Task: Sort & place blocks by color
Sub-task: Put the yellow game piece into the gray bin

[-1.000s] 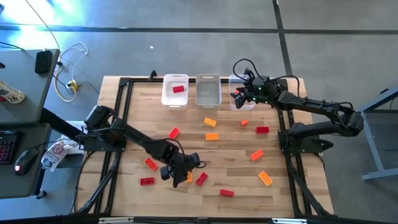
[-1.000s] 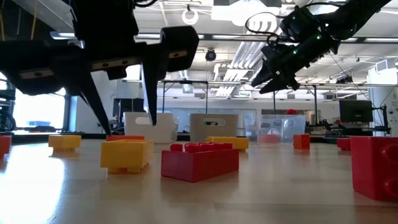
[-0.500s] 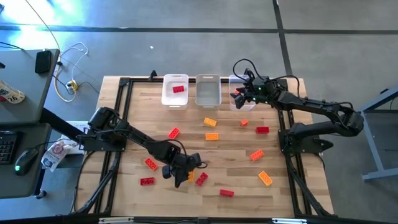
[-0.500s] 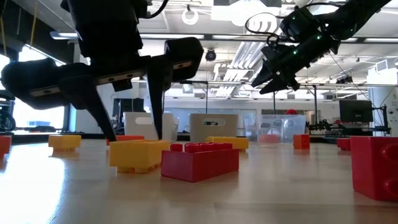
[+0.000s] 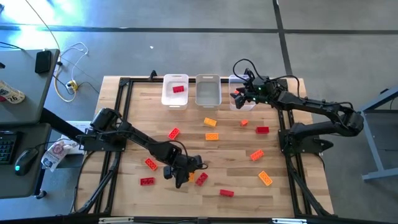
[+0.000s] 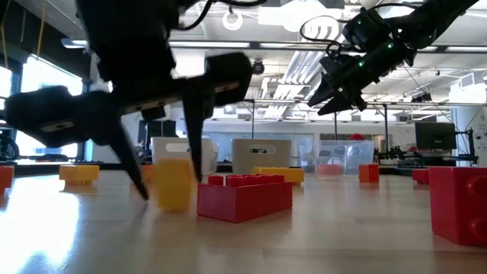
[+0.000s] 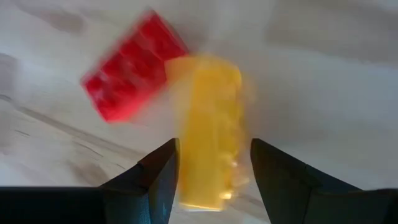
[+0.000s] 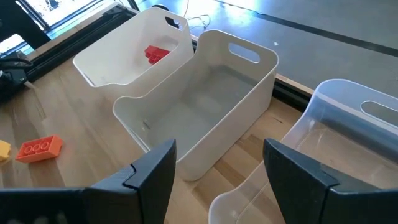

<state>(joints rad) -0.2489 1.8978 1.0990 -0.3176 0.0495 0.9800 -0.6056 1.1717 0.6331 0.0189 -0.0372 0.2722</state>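
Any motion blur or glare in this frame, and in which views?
Left wrist view: the yellow block between the left gripper's fingers and the red block beside it are smeared. Low view: that arm and block are blurred, with bright windows behind. High view: bluish glare on the floor. Right wrist view: sharp.

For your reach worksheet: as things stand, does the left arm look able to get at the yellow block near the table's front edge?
Probably yes. The left end effector is already down at the yellow block, one finger on each side of it. The red block lies just beside it but not between the fingers, so nothing seems to block a grasp.
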